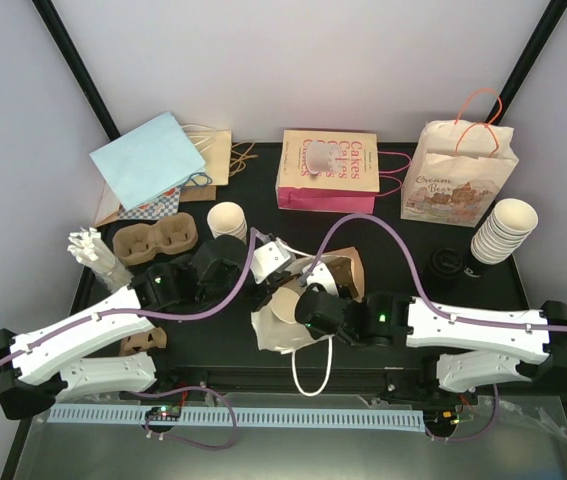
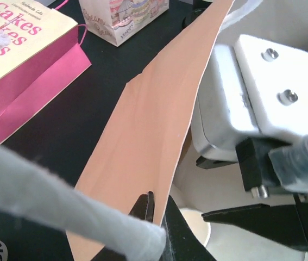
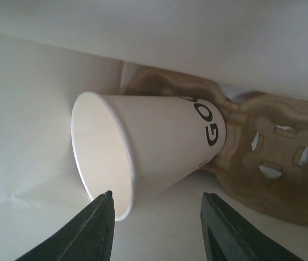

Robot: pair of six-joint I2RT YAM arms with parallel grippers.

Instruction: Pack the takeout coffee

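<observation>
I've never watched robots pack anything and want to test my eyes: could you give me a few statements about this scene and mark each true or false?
1. The paper cup lies on its side inside the white bag. True.
2. A black lid sits on the cup. False: its mouth is open, with no lid on it.
3. The left gripper is shut on the bag's edge. True.
4. The right gripper squeezes the cup. False: its jaws stand apart, and one of them is clear of the cup.
5. A brown pulp carrier lies by the cup's base. True.
</observation>
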